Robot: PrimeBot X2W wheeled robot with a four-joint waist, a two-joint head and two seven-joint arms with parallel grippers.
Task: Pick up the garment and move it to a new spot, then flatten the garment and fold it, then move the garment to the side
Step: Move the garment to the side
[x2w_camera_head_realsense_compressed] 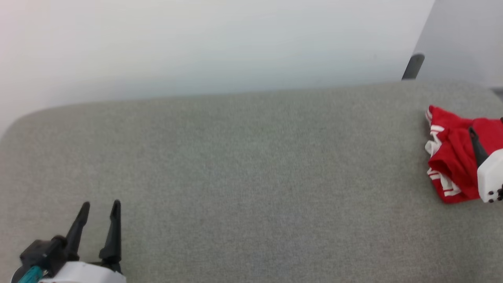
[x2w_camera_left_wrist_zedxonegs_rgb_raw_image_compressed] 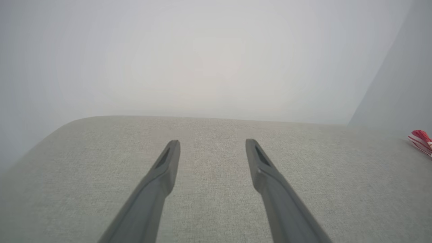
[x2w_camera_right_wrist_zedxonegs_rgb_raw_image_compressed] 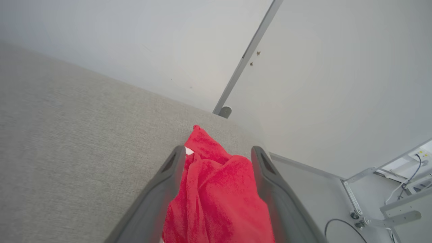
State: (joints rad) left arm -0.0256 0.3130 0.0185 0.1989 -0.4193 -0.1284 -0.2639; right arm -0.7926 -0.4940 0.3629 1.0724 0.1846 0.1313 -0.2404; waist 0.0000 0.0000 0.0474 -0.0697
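Two wide pincers: the right pincer (x2w_camera_right_wrist_zedxonegs_rgb_raw_image_compressed: 218,150) straddles the bundled shirt (x2w_camera_head_realsense_compressed: 452,157) at the table's (x2w_camera_head_realsense_compressed: 251,177) right end, seemingly parked aside; the left pincer (x2w_camera_head_realsense_compressed: 101,204) waits well apart, unneeded.

**Place:** robotics lab or test room, plainly fitted.

**Evidence:**
- One large counter (x2w_camera_head_realsense_compressed: 251,177) covered in grey woven fabric, with rounded corners.
- Bare white wall (x2w_camera_head_realsense_compressed: 196,39) behind it, undecorated.
- Pale partition panel (x2w_camera_right_wrist_zedxonegs_rgb_raw_image_compressed: 337,84), met at a grey metal strip (x2w_camera_right_wrist_zedxonegs_rgb_raw_image_compressed: 251,47) with two small screws beside it.
- Dark post (x2w_camera_head_realsense_compressed: 412,67) at the counter's far right corner.
- Pale grey floor (x2w_camera_right_wrist_zedxonegs_rgb_raw_image_compressed: 303,189) beyond the counter's edge.
- Metal brackets (x2w_camera_right_wrist_zedxonegs_rgb_raw_image_compressed: 352,202) low down.
- A loose dark cable (x2w_camera_right_wrist_zedxonegs_rgb_raw_image_compressed: 341,220) on the floor.
- White socket box (x2w_camera_right_wrist_zedxonegs_rgb_raw_image_compressed: 420,155) with a lead running from it.
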